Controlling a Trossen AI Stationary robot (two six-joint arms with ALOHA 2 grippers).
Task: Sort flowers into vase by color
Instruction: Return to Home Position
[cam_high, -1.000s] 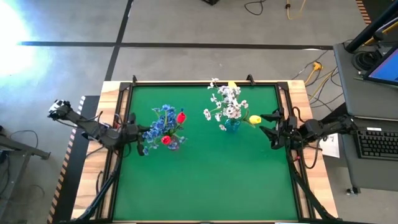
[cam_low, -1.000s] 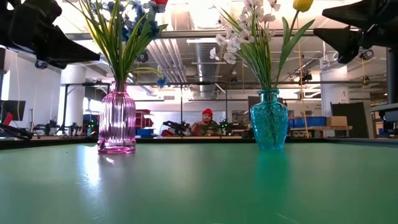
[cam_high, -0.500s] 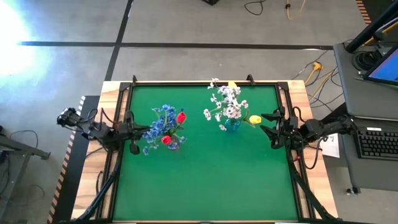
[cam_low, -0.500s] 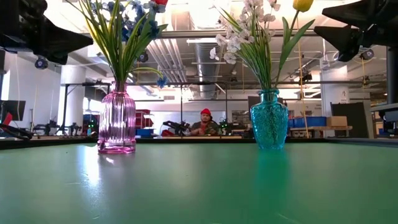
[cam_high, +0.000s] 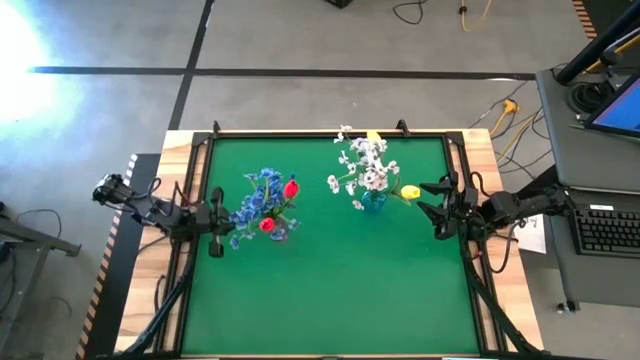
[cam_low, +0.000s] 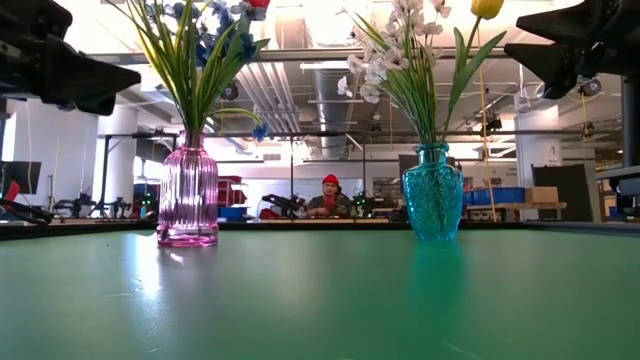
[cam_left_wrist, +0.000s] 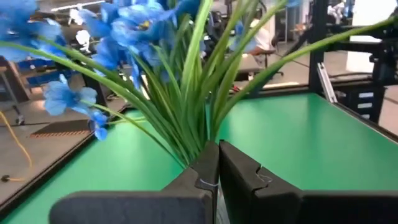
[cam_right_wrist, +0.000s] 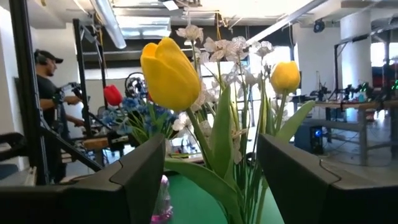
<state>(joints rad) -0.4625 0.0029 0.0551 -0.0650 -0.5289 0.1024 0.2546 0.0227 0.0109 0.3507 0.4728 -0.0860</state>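
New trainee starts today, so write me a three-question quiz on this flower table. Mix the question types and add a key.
1. True or false: the left gripper and the right gripper are both open.
2. Fill in: the red tulips share the pink vase with the ____ flowers.
3. Which vase holds the yellow tulips? A. pink vase; B. blue vase; C. neither.

Key:
1. False: the left gripper is shut and only the right gripper is open.
2. Blue: the blue flowers.
3. B.
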